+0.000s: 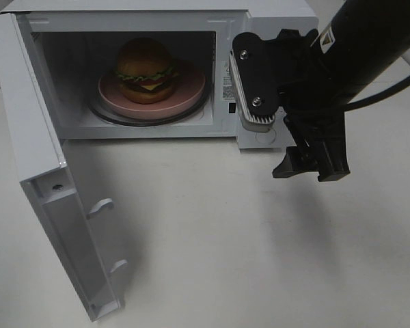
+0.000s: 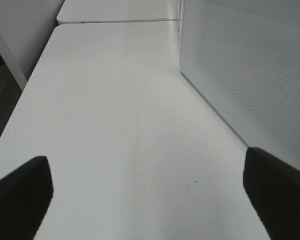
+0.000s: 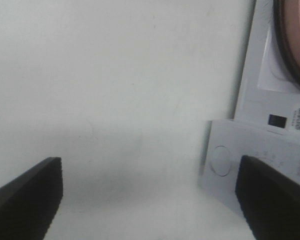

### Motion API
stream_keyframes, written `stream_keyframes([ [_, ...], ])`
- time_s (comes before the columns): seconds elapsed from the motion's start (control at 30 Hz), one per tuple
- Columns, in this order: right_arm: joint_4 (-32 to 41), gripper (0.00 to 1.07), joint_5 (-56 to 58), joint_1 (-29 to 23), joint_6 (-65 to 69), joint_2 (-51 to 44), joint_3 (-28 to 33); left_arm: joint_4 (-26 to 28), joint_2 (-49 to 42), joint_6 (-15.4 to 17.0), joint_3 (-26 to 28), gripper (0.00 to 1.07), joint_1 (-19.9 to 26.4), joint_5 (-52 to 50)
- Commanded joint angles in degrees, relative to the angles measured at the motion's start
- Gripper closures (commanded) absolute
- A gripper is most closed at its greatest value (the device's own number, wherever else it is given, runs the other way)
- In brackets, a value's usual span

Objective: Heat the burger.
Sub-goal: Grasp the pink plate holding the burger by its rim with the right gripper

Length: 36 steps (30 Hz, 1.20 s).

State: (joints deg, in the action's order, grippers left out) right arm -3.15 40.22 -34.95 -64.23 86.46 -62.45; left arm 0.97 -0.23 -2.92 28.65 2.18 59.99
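Right gripper (image 1: 309, 169) hangs wide open and empty just in front of the microwave (image 1: 157, 5) (door (image 1: 61, 225) swung open). Burger (image 1: 145, 68) sits on its pink plate (image 1: 191, 90) inside, back and to the gripper's left. Left gripper (image 2: 150, 200) is spread wide too.

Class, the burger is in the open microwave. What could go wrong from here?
1. The door stands wide open, across from the open right gripper at the panel: closing it could be an awkward reach.
2. That gripper, so close to the panel, might bump a wrong control.
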Motion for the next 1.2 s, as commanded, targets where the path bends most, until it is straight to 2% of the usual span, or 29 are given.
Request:
stream_keyframes([
  [0.03, -1.38, 0.18, -0.97, -0.92, -0.63, 0.40, -1.03, -0.11, -1.20, 0.40, -0.11, 0.09, 0.06, -0.52],
  [0.3, -1.78, 0.20, -2.64, -1.26, -1.32, 4.24, -6.02, -0.11, -1.20, 0.40, -0.11, 0.09, 0.06, -0.52],
  [1.2, -4.35, 0.24, -13.12, -1.89, -2.18, 19.88, -16.27, -0.11, -1.20, 0.40, -0.11, 0.09, 0.06, -0.52],
])
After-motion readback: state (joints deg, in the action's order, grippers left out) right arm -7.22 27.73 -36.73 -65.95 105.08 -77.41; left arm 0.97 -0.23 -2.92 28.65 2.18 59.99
